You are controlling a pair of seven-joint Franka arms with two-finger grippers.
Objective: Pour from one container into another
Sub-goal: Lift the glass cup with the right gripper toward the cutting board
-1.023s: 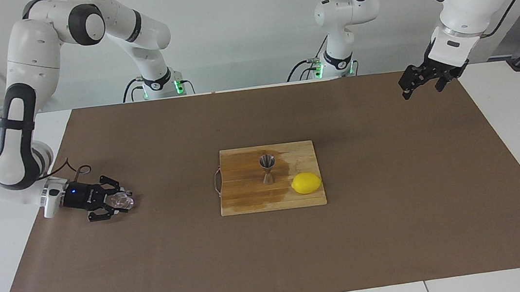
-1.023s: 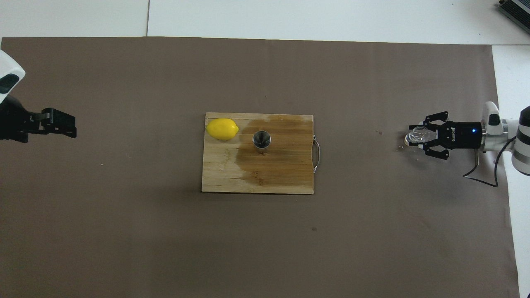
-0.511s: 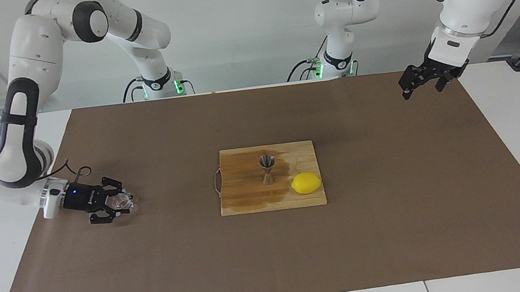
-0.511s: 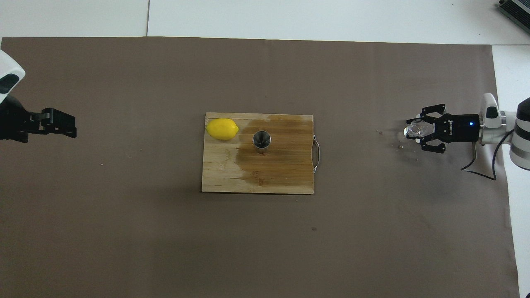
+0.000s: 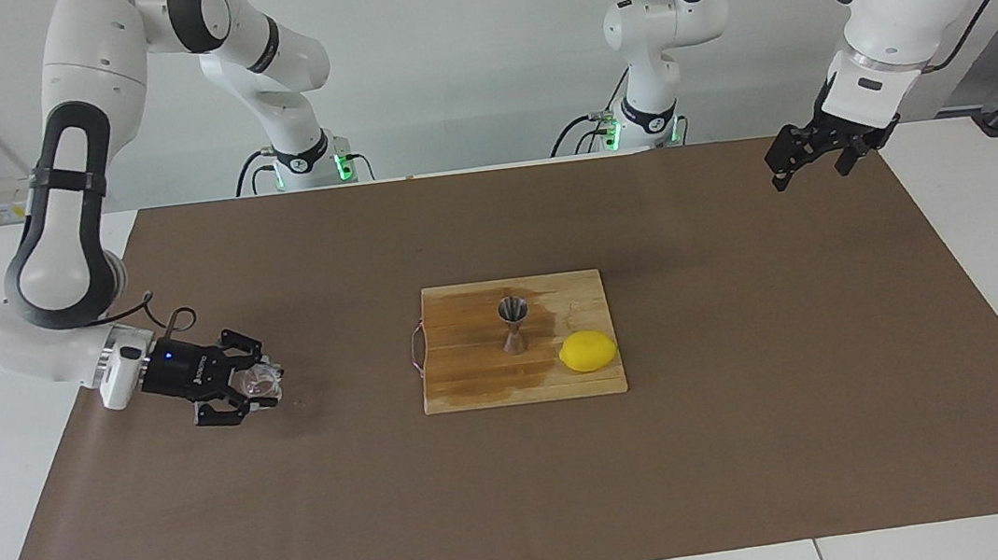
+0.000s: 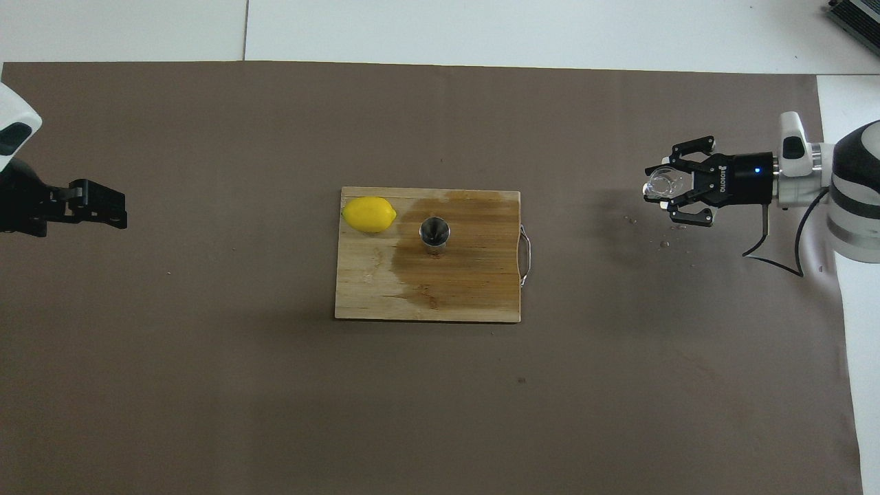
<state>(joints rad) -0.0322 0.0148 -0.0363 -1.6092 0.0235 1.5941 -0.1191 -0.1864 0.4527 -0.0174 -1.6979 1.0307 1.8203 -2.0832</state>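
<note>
The right gripper [image 5: 260, 389] is seen toward the right arm's end of the table, held slantwise down and raised a little over the brown mat [image 5: 761, 438], its shadow lying on the mat below. The glass cup [image 5: 264, 383] is pinched between its fingertips, with the outer links splayed to either side; in the overhead view the cup [image 6: 660, 183] sits right at the tips of that gripper [image 6: 665, 185]. A few small droplets [image 6: 663, 243] are seen on the mat just beside the jaws, on the side nearer the robots.

Well apart from those jaws, toward the middle of the table, a wooden board [image 5: 474, 386] is laid on the mat, with a dark wet patch across part of it. The jigger [image 5: 513, 323] stands upright on the board, within the wet patch, its open cone facing up [image 6: 434, 232]. A lemon [image 5: 588, 351] rests on the board just beside the jigger, at the corner toward the left arm's end and away from the robots.

The left gripper [image 5: 809, 155] hangs in the air over the mat's edge at the left arm's end, well apart from everything, with its jaws spread and nothing between them; that arm waits.
</note>
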